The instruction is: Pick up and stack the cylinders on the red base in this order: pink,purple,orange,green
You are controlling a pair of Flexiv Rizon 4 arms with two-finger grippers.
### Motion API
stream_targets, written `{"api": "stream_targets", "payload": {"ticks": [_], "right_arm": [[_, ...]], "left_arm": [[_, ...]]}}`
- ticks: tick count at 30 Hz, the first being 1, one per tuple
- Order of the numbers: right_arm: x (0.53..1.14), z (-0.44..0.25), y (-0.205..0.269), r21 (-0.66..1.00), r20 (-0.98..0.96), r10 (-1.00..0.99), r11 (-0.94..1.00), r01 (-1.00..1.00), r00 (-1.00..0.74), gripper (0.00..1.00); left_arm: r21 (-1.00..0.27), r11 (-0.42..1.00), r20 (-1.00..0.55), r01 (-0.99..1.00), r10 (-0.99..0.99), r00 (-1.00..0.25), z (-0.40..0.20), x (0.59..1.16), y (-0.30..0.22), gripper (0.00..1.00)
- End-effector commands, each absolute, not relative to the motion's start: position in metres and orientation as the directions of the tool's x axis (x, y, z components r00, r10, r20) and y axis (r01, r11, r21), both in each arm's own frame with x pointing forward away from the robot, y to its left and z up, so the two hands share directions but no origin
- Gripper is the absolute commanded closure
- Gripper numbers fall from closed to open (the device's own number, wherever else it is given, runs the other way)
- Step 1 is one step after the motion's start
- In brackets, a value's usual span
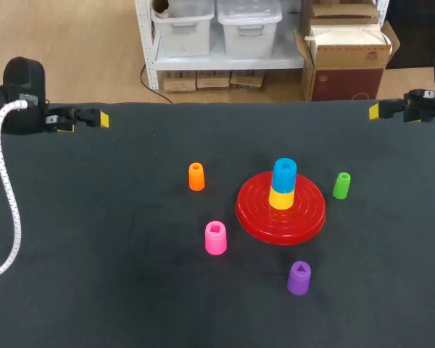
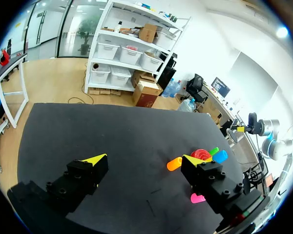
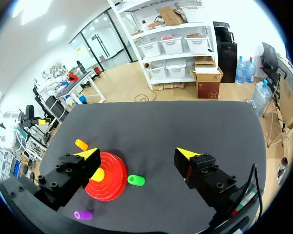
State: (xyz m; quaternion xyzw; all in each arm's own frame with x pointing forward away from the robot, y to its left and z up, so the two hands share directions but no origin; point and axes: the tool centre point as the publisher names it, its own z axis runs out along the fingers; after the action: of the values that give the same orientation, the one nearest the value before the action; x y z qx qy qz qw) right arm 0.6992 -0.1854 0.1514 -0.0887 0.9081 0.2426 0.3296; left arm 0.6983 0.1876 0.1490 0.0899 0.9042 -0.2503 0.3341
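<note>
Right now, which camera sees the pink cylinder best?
The head view: the pink cylinder stands whole and unblocked beside the red base. The left wrist view shows only a sliver behind its own jaws; the right wrist view shows none.

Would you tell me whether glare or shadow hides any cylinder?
Head view: even light, no glare; pink cylinder, purple cylinder, orange cylinder and green cylinder show plainly. Left wrist view: a finger of the left pincer, not shadow, covers part of the pink cylinder. Right wrist view: a finger of the right pincer hides part of the red base.
</note>
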Motion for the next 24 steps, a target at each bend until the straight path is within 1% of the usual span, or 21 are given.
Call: {"api": "stream_targets", "payload": {"ticks": [1, 17, 18, 19, 20, 23, 24], "right_arm": [[0.699, 0.151, -0.185, 0.382, -0.642, -0.001, 0.867, -0.321, -0.767, 0.00], [0.699, 0.151, -0.185, 0.382, -0.642, -0.001, 0.867, -0.321, -0.767, 0.00], [0.699, 0.151, -0.185, 0.382, -0.642, -0.001, 0.867, -0.321, -0.767, 0.00], [0.699, 0.151, -0.185, 0.382, -0.642, -0.001, 0.867, -0.321, -0.767, 0.00], [0.699, 0.151, -0.185, 0.382, -0.642, -0.001, 0.867, -0.321, -0.767, 0.00], [0.699, 0.151, -0.185, 0.382, -0.642, -0.001, 0.867, -0.321, -0.767, 0.00], [0.699, 0.151, -0.185, 0.382, -0.642, -0.001, 0.867, -0.321, -0.767, 0.00]], "left_arm": [[-0.386, 0.864, -0.644, 0.323, -0.002, -0.765, 0.150, 0.699, 0.186, 0.00], [-0.386, 0.864, -0.644, 0.323, -0.002, -0.765, 0.150, 0.699, 0.186, 0.00], [-0.346, 0.863, -0.665, 0.367, 0.050, -0.745, 0.150, 0.702, 0.176, 0.00], [-0.325, 0.822, -0.698, 0.467, 0.125, -0.705, 0.151, 0.704, 0.165, 0.00], [-0.303, 0.799, -0.710, 0.520, 0.175, -0.682, 0.153, 0.704, 0.157, 0.00], [-0.262, 0.655, -0.752, 0.708, 0.321, -0.576, 0.159, 0.695, 0.136, 0.00], [-0.217, 0.586, -0.759, 0.781, 0.402, -0.513, 0.160, 0.689, 0.127, 0.00]]}}
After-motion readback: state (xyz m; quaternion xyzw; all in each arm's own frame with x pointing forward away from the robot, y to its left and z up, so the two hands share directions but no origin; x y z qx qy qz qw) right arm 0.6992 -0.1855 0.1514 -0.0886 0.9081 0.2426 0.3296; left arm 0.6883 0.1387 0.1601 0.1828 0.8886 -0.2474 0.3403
